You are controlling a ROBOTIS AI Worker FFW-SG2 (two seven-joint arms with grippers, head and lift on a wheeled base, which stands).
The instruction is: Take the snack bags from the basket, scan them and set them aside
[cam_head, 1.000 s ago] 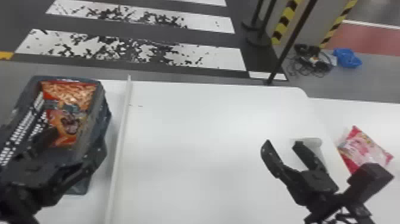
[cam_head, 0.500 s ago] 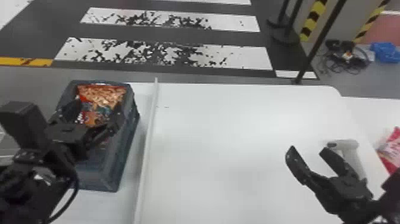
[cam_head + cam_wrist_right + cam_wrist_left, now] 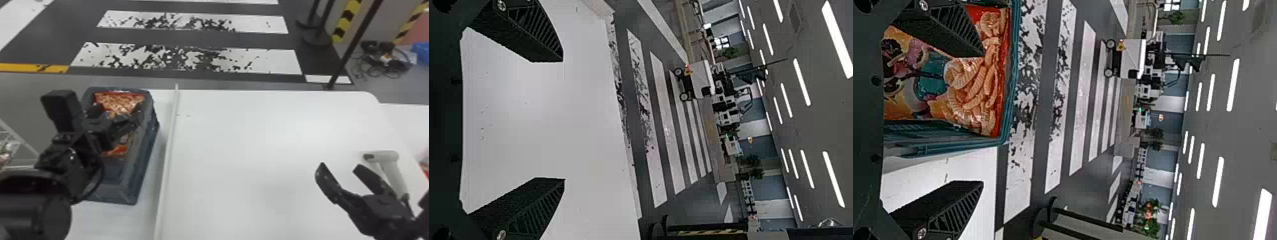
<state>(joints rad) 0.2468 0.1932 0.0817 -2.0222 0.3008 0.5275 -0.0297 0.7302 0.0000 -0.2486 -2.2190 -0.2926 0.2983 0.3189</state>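
The left gripper [image 3: 118, 110] is over the dark basket [image 3: 140, 169], its fingers wide apart and empty. An orange snack bag [image 3: 119, 100] lies inside the basket. The right gripper [image 3: 339, 167], also empty and spread wide, is above the white tabletop [image 3: 255, 140], near a scanner [image 3: 387, 162].

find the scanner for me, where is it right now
In the head view, the pale scanner lies toward the robot's right on the white tabletop, partly hidden behind a finger of the open right hand.
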